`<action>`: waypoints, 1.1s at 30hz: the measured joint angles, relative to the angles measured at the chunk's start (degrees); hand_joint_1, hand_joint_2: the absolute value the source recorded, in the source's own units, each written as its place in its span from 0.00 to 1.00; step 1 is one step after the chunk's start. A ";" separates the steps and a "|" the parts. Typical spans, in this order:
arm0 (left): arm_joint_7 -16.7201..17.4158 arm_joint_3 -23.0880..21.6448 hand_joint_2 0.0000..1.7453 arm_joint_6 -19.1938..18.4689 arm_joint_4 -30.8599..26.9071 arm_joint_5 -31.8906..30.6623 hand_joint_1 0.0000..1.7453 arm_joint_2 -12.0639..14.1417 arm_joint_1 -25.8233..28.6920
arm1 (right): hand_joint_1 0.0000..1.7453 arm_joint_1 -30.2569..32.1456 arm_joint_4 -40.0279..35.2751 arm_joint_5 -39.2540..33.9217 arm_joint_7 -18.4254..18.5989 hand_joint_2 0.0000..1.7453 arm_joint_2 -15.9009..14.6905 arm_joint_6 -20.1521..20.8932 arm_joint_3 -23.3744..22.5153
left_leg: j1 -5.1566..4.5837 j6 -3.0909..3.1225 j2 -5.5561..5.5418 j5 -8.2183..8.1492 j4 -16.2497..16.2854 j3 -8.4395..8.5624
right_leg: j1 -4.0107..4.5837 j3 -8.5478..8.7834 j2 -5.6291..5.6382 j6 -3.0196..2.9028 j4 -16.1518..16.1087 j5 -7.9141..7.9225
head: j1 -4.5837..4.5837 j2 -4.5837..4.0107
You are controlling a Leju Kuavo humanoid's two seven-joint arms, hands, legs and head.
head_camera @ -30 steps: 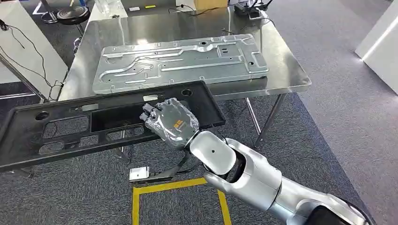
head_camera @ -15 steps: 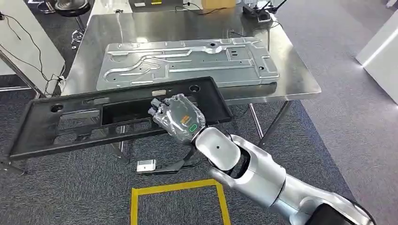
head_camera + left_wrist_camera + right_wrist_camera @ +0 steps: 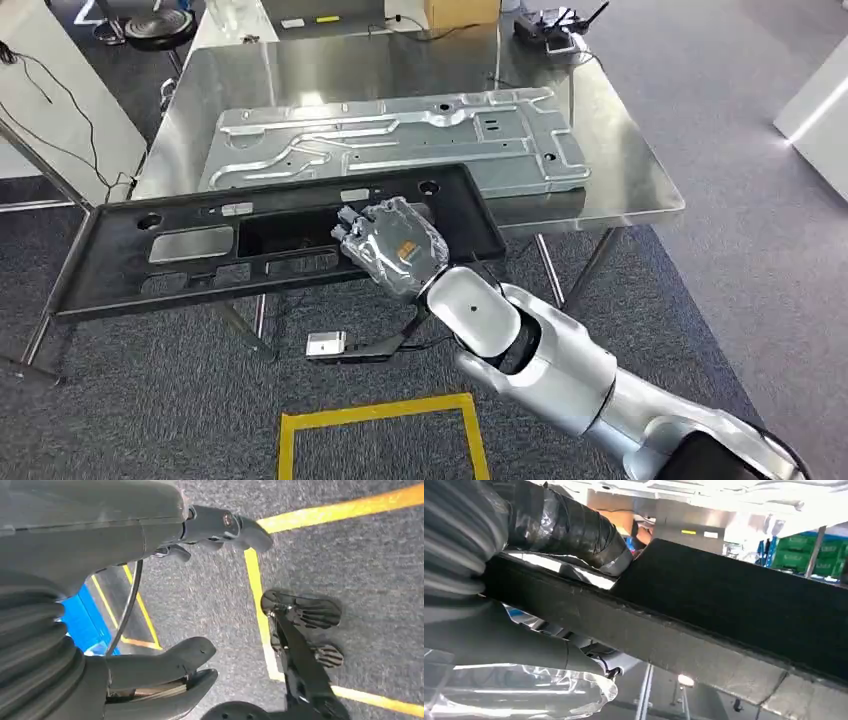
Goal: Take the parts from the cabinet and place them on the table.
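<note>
The right hand grips the long black panel at its near edge, fingers through a cut-out, holding it level over the worktop's near edge. A grey metal plate lies flat mid-worktop. The left hand hangs above the floor, fingers apart, holding nothing.

The long black plastic frame panel hides the near edge of the steel table and part of the stamped grey metal plate. The plastic-wrapped right hand covers the panel's rim where it grips; its fingertips cannot be seen. In the right wrist view the panel runs off the picture's edge.
</note>
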 joint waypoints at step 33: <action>-0.24 -0.22 1.00 0.13 0.00 0.79 0.00 -0.46 0.77 | 1.00 1.97 3.80 3.15 -0.02 1.00 -3.96 -3.04 -2.75 | -0.11 -0.13 0.11 0.46 3.33 -2.60 | 0.31 0.34 0.32 -0.49 0.10 -0.23 | 0.02 0.00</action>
